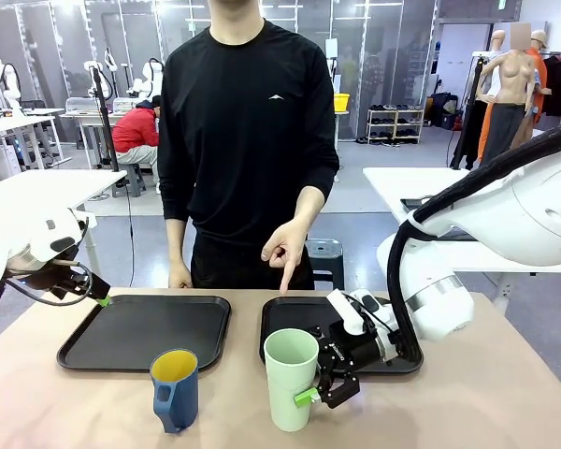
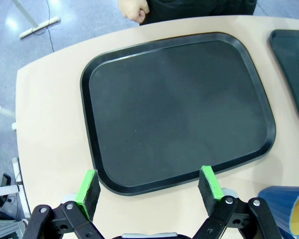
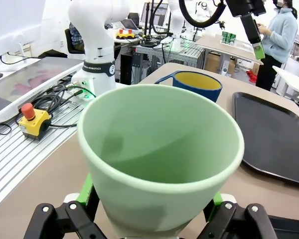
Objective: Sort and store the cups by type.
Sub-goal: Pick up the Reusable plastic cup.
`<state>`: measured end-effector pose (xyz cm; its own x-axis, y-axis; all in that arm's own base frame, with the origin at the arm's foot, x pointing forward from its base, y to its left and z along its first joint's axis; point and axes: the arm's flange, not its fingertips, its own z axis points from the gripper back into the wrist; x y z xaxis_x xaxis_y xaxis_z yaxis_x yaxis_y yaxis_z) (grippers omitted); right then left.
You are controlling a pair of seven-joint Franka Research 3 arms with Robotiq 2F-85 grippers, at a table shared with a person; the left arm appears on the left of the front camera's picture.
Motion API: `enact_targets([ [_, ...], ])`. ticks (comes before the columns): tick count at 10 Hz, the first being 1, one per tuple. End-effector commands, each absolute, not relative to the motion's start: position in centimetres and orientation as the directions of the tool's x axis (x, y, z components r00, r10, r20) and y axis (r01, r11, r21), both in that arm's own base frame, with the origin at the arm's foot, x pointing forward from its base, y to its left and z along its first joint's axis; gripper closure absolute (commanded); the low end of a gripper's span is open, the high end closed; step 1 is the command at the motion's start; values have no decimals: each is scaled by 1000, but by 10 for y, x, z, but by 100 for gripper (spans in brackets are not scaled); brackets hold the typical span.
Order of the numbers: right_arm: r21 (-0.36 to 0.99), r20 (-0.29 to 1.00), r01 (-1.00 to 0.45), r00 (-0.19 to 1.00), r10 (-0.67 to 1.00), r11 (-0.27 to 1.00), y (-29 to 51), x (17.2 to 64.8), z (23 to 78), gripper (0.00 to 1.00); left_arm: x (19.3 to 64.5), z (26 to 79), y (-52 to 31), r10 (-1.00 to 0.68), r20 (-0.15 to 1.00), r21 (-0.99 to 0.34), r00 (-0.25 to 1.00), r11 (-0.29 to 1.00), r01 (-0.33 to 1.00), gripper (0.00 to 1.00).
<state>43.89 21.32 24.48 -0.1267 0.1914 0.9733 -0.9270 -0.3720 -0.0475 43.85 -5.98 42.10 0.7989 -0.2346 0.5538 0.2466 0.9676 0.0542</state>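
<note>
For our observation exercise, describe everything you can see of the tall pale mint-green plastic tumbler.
The tall pale mint-green plastic tumbler is handleless and smooth, widening from a narrow base to a thick rounded rim. It is empty and stands upright on the tan tabletop, in front of the right black tray and beside the dark blue mug. The right gripper straddles its lower wall, with green pads at both sides; whether they press it cannot be told.

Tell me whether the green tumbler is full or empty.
Empty. The right wrist view looks down into the mint-green tumbler and shows only its bare inner wall, no liquid or objects.
</note>
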Motion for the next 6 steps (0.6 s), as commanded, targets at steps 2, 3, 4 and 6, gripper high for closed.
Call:
enact_targets([
  [2, -65, 969, -919, -152, 197, -388, 214, 439, 243, 39, 439, 422, -59, -234, 555, 54, 798, 968, 246, 0],
  [3, -64, 969, -922, -149, 198, -382, 213, 439, 244, 41, 439, 422, -59, -234, 555, 54, 798, 968, 246, 0],
  [4, -67, 967, -921, -155, 203, -385, 214, 438, 245, 58, 439, 422, -59, -234, 555, 54, 798, 968, 246, 0],
  [6, -65, 968, -923, -151, 202, -379, 217, 434, 256, 60, 439, 422, -59, -234, 555, 54, 798, 968, 246, 0],
])
